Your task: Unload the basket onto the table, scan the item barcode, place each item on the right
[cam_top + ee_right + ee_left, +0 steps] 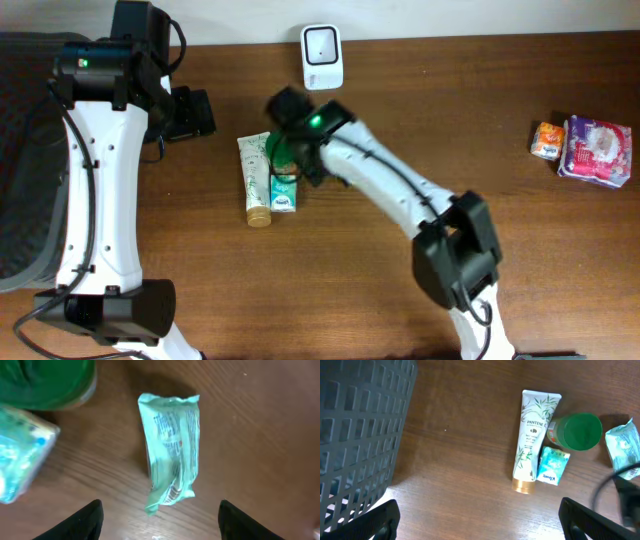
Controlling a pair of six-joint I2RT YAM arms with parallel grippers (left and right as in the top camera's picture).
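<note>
Brown wooden bench (420, 100), inspected from three views.

Item: the pale green flat plastic packet (172, 450) lies flat on the bench towards the middle, just right of a green-lidded round container (45, 382) and apart from it. In the overhead view the right arm covers most of it. Its upper face carries print, but this is too blurred to say whether a barcode is among it.

Right gripper (160, 510): jaws spread wide, poised above the near end of the packet. One finger stands to each side, neither touching it. Nothing is held.

Left gripper (479, 505): jaws at full spread and holding nothing, over bare bench near the far left corner.

Scanner: the white box-shaped barcode scanner (322, 55) stands at the far edge, near its middle, well apart from the packet.

Other goods:
- A white plastic tube with a gold cap (535, 440) lies left of the container.
- A small blue-and-white tissue pack (552, 465) sits beside the tube's cap end, just in front of the container.
- A dark grey lattice plastic basket (360, 435) stands at the left edge.
- A small orange packet (546, 140) and a purple wrapped pack (595, 150) sit side by side near the right edge.
</note>
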